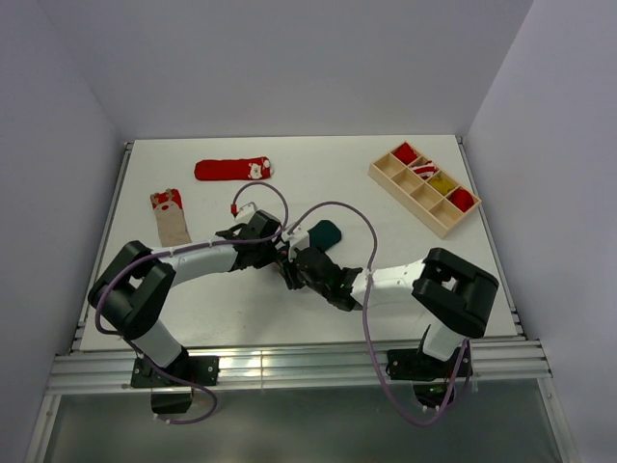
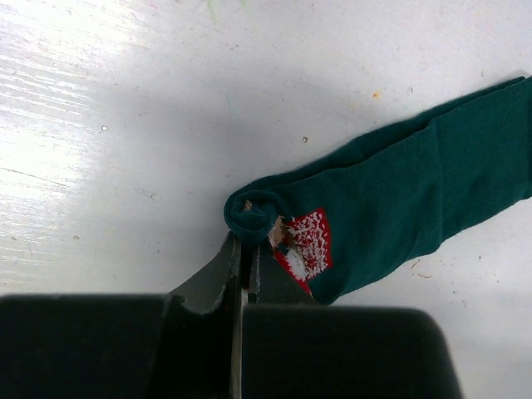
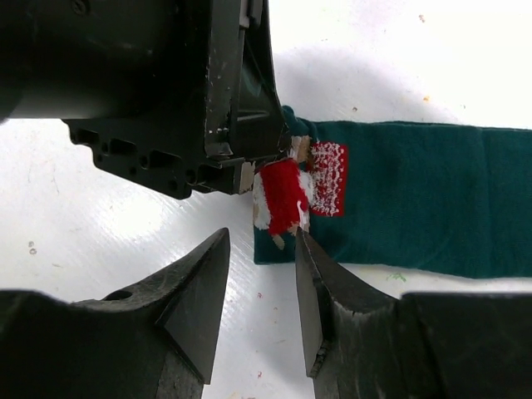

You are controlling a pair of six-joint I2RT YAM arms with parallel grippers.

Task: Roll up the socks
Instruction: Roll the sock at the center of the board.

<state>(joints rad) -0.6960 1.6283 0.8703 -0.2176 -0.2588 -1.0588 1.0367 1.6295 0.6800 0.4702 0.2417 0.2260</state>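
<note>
Left tool is pinched shut on rolled cuff of green sock, long axis running rightward across bench, right tool half-open, empty, just beside cuff.

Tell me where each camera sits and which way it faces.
Top external: above and behind, looking down at the table; left arm and right arm show.
Left wrist: on its arm, looking down at the green sock, cuff rolled; its shut left tool shows.
Right wrist: on its arm, facing that cuff; its open right tool shows, plus the left tool.
Shared: both wrist views show the sock's red-and-white figure.
</note>
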